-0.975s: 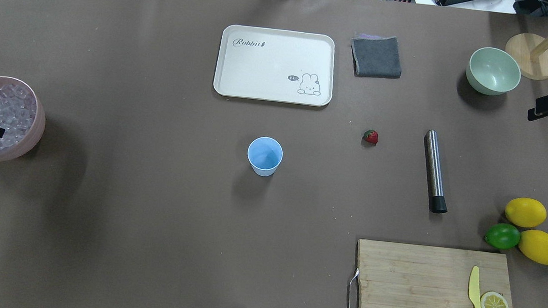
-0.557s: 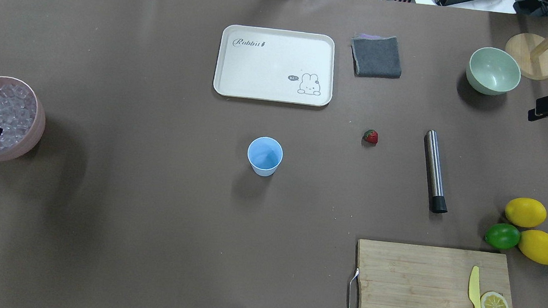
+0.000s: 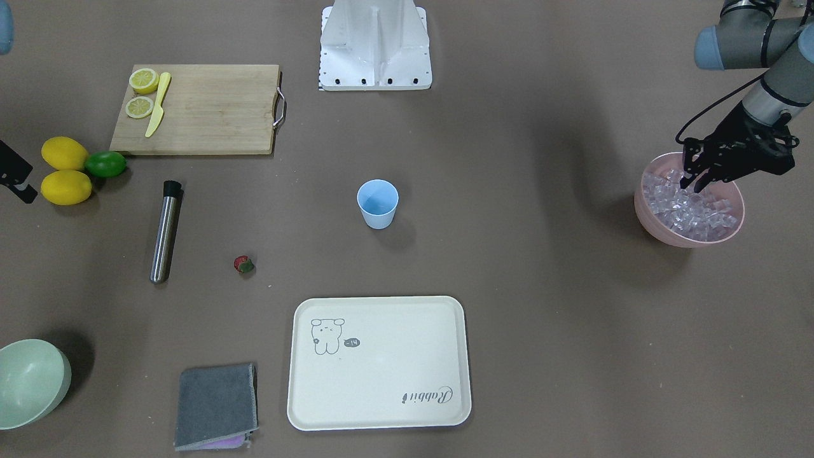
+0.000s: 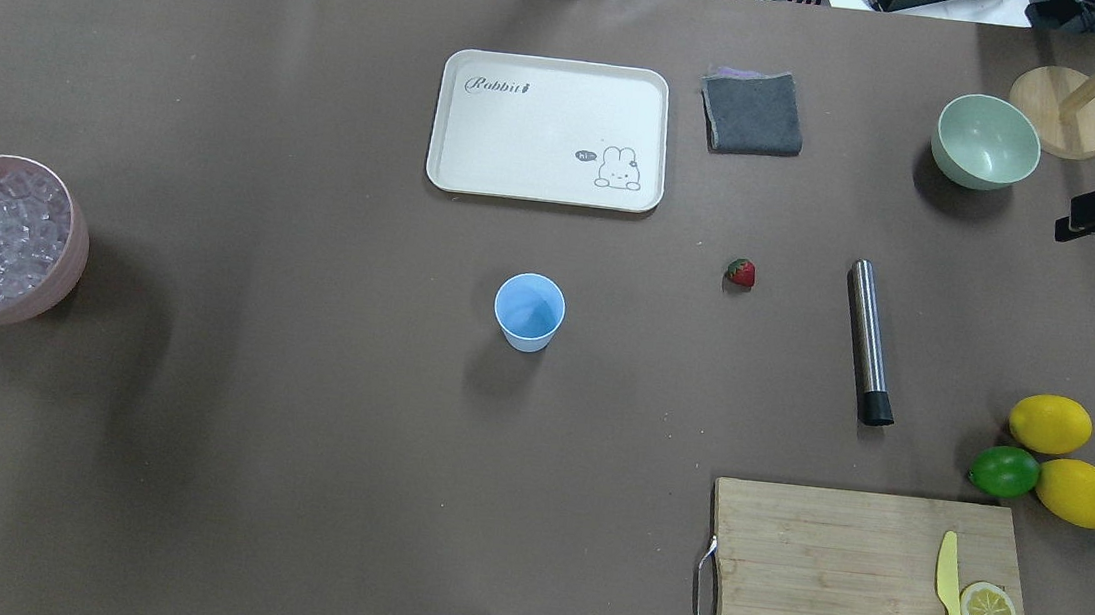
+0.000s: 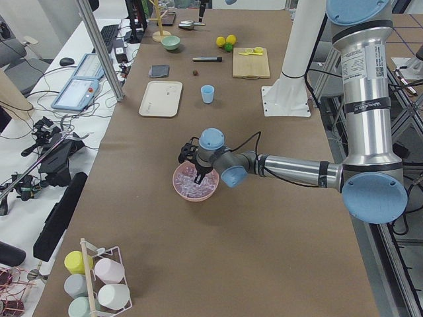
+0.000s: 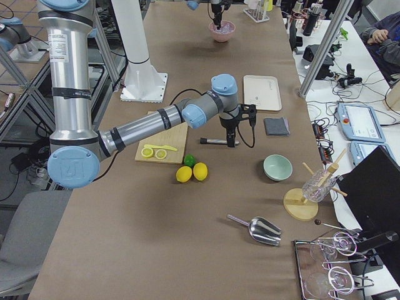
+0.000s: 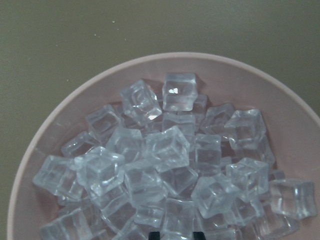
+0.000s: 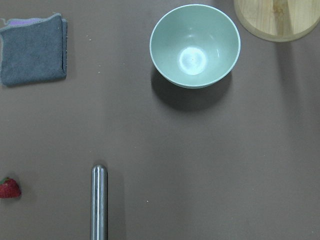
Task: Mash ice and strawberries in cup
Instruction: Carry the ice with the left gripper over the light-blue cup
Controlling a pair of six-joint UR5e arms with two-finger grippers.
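**Left gripper drawn back over the ice.** The left gripper (image 3: 692,180) is pictured above the pink bowl (image 4: 69,285) of ice (image 4: 13,226), at the left edge of the overhead view. Its fingertips (image 7: 154,236) are seen slightly spread just over the heaped cubes. Compared with a second ago, it has been pulled back toward that left edge, so less of the pile is covered by its dark tip. The cable loop above it has been pulled back too.

Nothing else on the bench (image 4: 289,484) has been shifted. The light blue cup (image 4: 529,311) is still stood upright at the centre of the frame. The strawberry (image 4: 741,272) is still laid to the right of the cup and a little higher, well apart from it. A metal rod (image 4: 868,338) is laid farther right again.

The right gripper (image 4: 1070,223) is kept at the right edge of the frame, below and to the right of the green bowl (image 4: 985,141), where it was before. Whether it is spread or pressed together cannot be told, as its fingers are not shown in its own wrist view.
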